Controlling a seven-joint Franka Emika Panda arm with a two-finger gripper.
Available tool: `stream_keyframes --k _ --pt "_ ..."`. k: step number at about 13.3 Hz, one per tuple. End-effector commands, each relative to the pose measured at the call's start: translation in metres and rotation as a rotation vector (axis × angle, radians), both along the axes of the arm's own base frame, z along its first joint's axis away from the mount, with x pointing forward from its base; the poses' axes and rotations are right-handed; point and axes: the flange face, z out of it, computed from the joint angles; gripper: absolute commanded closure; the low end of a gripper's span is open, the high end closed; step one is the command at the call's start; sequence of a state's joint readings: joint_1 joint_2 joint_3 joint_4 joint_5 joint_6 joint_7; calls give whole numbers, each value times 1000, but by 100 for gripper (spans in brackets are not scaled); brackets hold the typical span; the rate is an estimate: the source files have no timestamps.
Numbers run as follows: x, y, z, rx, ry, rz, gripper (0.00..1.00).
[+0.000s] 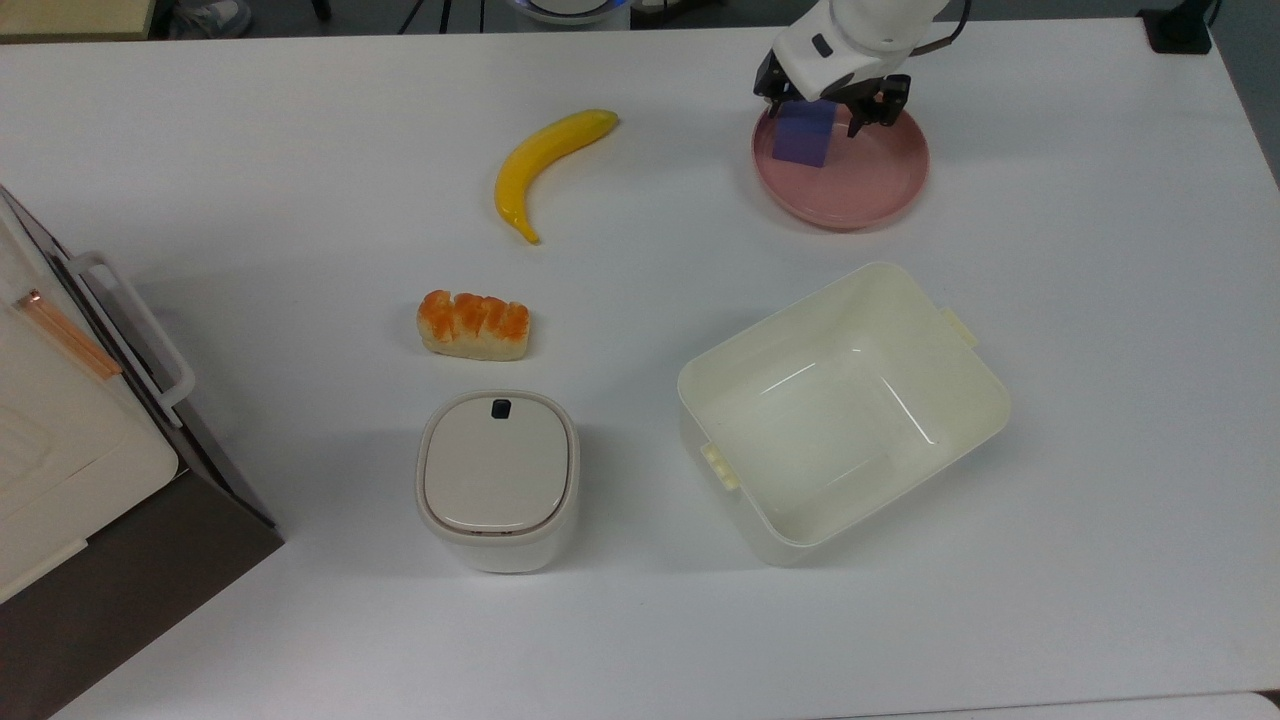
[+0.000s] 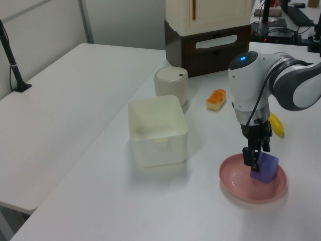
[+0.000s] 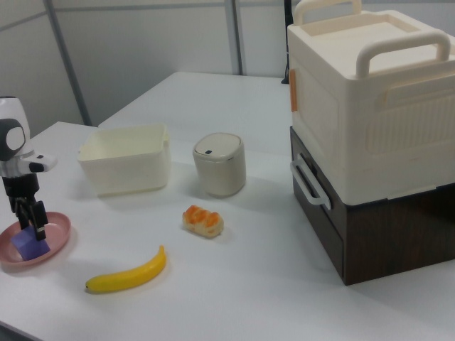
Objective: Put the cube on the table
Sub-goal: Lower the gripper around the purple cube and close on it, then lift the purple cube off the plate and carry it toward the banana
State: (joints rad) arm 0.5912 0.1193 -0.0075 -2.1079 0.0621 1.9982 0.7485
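So far the gripper (image 2: 255,159) is open at the blue cube (image 2: 265,167), just above the pink plate (image 2: 235,183). It is not on the table (image 1: 300,150) yet. I think it must be gripped and lifted, then go sideways, then down.

A second white tabletop (image 2: 65,100) adjoins the work surface on the left view's left, carrying a black clamped pole (image 2: 10,55) near its far corner. Behind both stand pale partition panels (image 3: 142,50) divided by grey vertical posts (image 3: 233,35) (two are visible in the right view). The floor (image 1: 370,15) along the top view's upper edge is dark grey. Lighting is even and diffuse — shadows are soft. At the left view's far right, a desk with dark equipment (image 2: 281,20) bears red indicator lights.
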Motion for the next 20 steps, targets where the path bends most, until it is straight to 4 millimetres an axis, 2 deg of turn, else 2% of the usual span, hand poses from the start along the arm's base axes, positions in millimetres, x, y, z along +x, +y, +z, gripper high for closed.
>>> stream_keyframes --k 1,5,11,13,14,15,17,19,20 --pt "2 -21 10 22 12 23 3" --pt "0 -19 5 23 14 38 3" --pt "-15 -2 -6 12 31 82 18" --pt "-19 3 -5 13 31 93 40" --pt "-19 4 -2 13 31 94 46" --pt "-18 4 3 16 27 94 49" --pt "-12 7 24 16 28 98 49" --pt "8 -2 66 21 19 132 49" --pt "17 -11 76 30 10 141 49"
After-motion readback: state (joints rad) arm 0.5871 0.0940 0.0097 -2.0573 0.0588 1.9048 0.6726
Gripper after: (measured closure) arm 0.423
